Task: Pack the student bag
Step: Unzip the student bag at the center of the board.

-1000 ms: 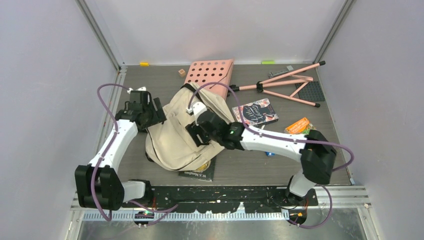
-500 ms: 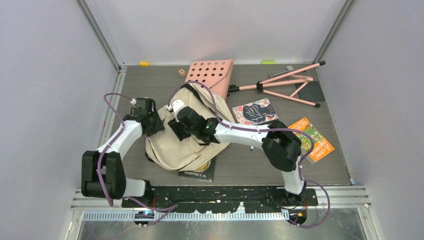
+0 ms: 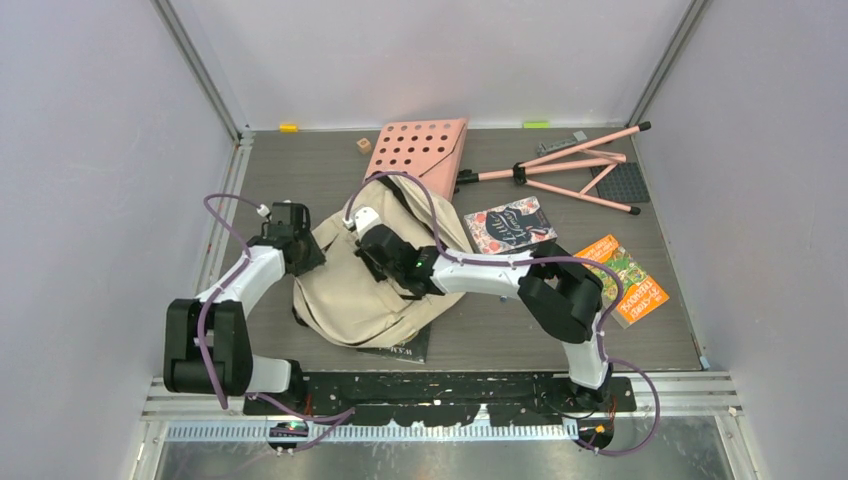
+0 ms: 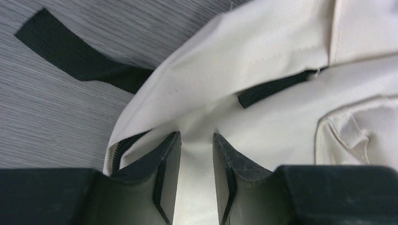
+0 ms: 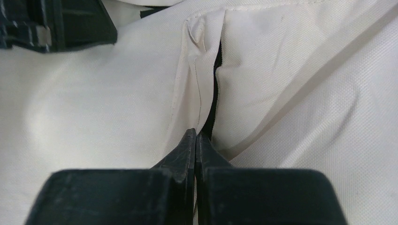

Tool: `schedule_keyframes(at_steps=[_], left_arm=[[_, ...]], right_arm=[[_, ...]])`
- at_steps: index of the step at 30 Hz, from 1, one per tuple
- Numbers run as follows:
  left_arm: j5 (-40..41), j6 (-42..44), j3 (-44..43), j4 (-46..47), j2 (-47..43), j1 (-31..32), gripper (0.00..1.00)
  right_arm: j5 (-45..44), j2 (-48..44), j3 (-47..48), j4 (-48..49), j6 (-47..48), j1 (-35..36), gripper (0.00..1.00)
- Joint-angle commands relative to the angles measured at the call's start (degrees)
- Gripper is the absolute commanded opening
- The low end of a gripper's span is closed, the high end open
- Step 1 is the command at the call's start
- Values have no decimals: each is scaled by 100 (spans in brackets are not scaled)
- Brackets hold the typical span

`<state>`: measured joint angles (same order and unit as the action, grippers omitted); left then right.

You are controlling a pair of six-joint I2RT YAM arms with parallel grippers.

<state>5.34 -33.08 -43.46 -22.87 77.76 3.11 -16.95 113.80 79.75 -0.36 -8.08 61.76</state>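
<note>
My right gripper is squeezed fully shut, tips pressed together at a seam slit on the student bag. Can't tell if any cloth is actually caught. My left gripper sits at the bag's left edge, jaws a narrow gap apart with cream cloth between them. Pinched or not, no idea.

The bag lies slumped on a dark grey wood-grain table, with pale walls on three sides. A black strap trails off its left. A dark book pokes out from under its near edge, the spine text too small to read. To its right are a floral book and an orange book. A pink perforated board touches its far side. Bare tabletop shows far-left of the bag.
</note>
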Motion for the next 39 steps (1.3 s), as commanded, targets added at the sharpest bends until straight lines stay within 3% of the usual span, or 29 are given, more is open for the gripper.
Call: schedule_keyframes(at_steps=[1,6,13,21,39], left_arm=[[336,4,88,235,-30,-67,34],[427,89,103,171,-255,-72,34],[-324,508,272,1003,-633,-69,37],[-1097,786,106,1302,-160,60,36],[-925,1008,-320,1322,912,340,31]], right_arm=[[-329,-516,-599,-170,-283,2,1],[-431,-590,-900,-241,-497,-1,1],[-250,-565,-1119,-16,-622,3,1],[-93,-581,-1223,275,-731,2,0],[20,-582,-1216,383,-854,3,0]])
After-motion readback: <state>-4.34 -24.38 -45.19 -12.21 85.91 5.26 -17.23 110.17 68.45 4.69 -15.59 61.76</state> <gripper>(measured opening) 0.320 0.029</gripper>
